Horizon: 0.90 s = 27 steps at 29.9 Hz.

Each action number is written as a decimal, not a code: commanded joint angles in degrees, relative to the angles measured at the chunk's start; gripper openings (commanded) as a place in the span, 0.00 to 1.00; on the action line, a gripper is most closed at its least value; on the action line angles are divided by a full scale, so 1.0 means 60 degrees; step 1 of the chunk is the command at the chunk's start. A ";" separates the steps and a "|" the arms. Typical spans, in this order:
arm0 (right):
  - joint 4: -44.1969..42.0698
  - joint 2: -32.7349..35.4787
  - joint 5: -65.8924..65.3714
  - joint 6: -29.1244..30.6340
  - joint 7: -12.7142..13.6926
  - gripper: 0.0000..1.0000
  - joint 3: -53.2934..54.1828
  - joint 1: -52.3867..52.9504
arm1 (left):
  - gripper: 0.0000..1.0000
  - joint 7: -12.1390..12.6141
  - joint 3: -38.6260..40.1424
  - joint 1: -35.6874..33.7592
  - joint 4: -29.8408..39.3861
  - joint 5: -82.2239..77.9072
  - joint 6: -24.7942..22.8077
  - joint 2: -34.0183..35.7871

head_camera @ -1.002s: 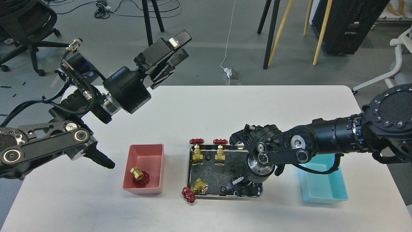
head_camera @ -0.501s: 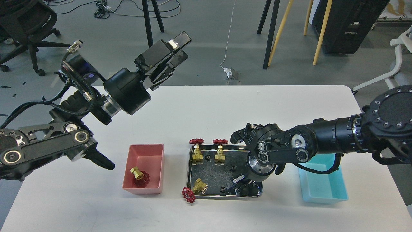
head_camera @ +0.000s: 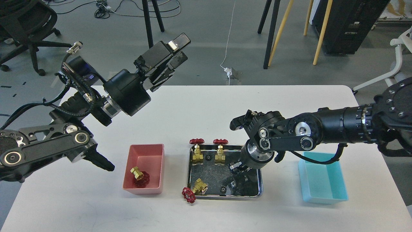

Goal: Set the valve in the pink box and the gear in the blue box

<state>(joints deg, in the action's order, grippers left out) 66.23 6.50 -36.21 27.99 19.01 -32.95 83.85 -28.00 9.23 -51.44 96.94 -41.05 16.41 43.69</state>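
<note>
1 valve (head_camera: 140,176) already lay inside the pink box (head_camera: 157,154), which sat to the left of the steel tray (head_camera: 260,180). 3 more valves were left at the tray: 2 (head_camera: 197,151) (head_camera: 220,150) stood along its far edge, and 1 (head_camera: 195,188) lay at its near-left corner with its red wheel hanging over the rim onto the table (head_camera: 206,106). Of the gears I could make out 2 on the tray floor — 1 (head_camera: 208,157) between the 2 upright valves, 1 (head_camera: 222,189) near the front edge. The blue box (head_camera: 334,196), right of the tray, looked empty, so by my reckoning no gear had been delivered.

My right gripper (head_camera: 236,166) hung over the tray's right half, pointing down; it was dark and small, and I could not tell whether it was parted or carried a gear. My left gripper (head_camera: 172,53) was raised well beyond the pink box, its fingers wide apart and holding nothing.
</note>
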 commanded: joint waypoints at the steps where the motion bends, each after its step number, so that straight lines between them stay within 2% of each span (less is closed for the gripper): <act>1: 0.0781 0.1417 0.0029 0.0001 -0.0004 0.00 0.0188 0.0759 | 0.89 0.0000 0.0000 0.0107 0.0001 0.0000 0.0004 -0.0031; 7: 0.2860 0.5385 -0.0073 0.0001 -0.0004 0.00 0.0716 0.1479 | 0.89 0.0000 0.0000 0.0121 0.0001 0.0000 0.0004 -0.0368; 12: 0.4237 0.7936 -0.1081 0.0001 0.0055 0.00 0.0555 0.0969 | 0.89 0.0000 -0.0014 0.0121 0.0001 -0.0015 0.0004 -0.0529; 18: 0.4519 0.9009 -0.1568 0.0001 0.0040 0.01 0.0746 -0.0292 | 0.89 0.0000 -0.0029 0.0238 0.0001 -0.0029 0.0004 -0.0602; 26: 0.4474 0.9025 -0.1582 0.0001 0.0040 0.06 0.1316 -0.0982 | 0.89 0.0000 -0.0044 0.0370 0.0001 -0.0161 0.0004 -0.0749; 27: 0.4474 0.9025 -0.1582 0.0001 0.0040 0.10 0.1331 -0.1026 | 0.89 0.0000 -0.0044 0.0385 0.0001 -0.0176 0.0004 -0.0749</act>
<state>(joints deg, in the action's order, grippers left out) 93.11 60.77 -45.70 28.00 19.25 -25.64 78.52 -27.99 8.97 -49.54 96.94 -41.94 16.43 39.19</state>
